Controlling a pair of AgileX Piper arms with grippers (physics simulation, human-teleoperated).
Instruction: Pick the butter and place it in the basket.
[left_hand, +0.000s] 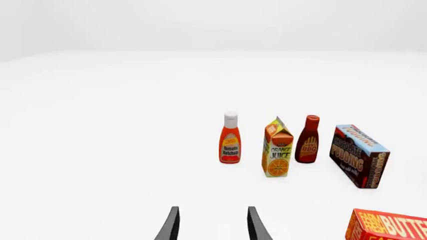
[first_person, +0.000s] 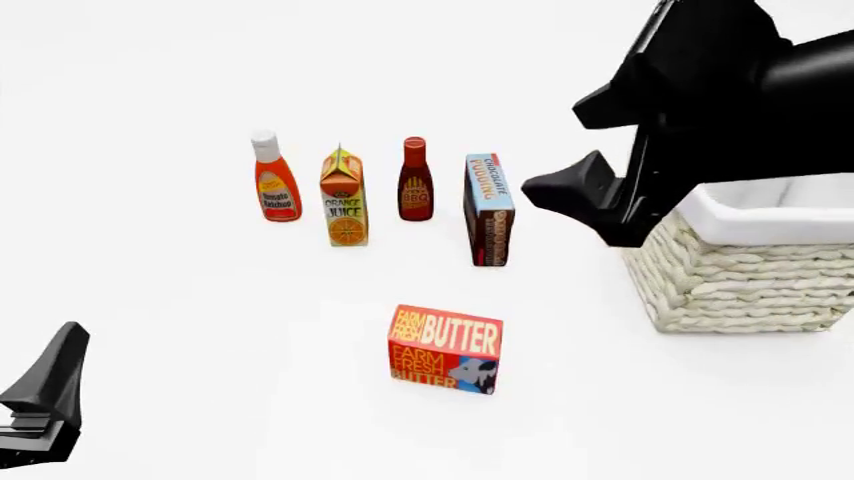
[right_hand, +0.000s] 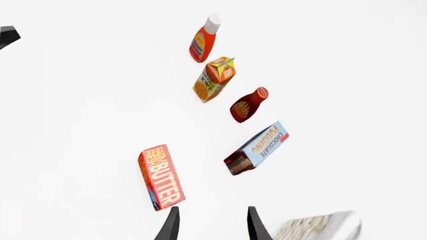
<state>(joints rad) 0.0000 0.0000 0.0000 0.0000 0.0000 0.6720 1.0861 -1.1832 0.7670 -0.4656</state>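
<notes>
The butter (first_person: 446, 350), a red-orange carton with yellow lettering, stands on the white table at front centre. It also shows in the right wrist view (right_hand: 160, 177) and, partly cut off, in the left wrist view (left_hand: 390, 227). The wicker basket (first_person: 741, 275) with its white liner stands at the right, and a corner of it shows in the right wrist view (right_hand: 320, 227). My right gripper (first_person: 567, 188) hangs open and empty above the table, between the basket and the row of groceries; the right wrist view (right_hand: 213, 210) shows it too. My left gripper (first_person: 54, 390) is open and empty at the front left, and the left wrist view (left_hand: 213, 210) shows it too.
A row stands behind the butter: a ketchup bottle (first_person: 275, 178), an orange juice carton (first_person: 343, 198), a BBQ sauce bottle (first_person: 415, 180) and a chocolate pudding box (first_person: 489, 210). The right arm (first_person: 721, 90) hides part of the basket's rim.
</notes>
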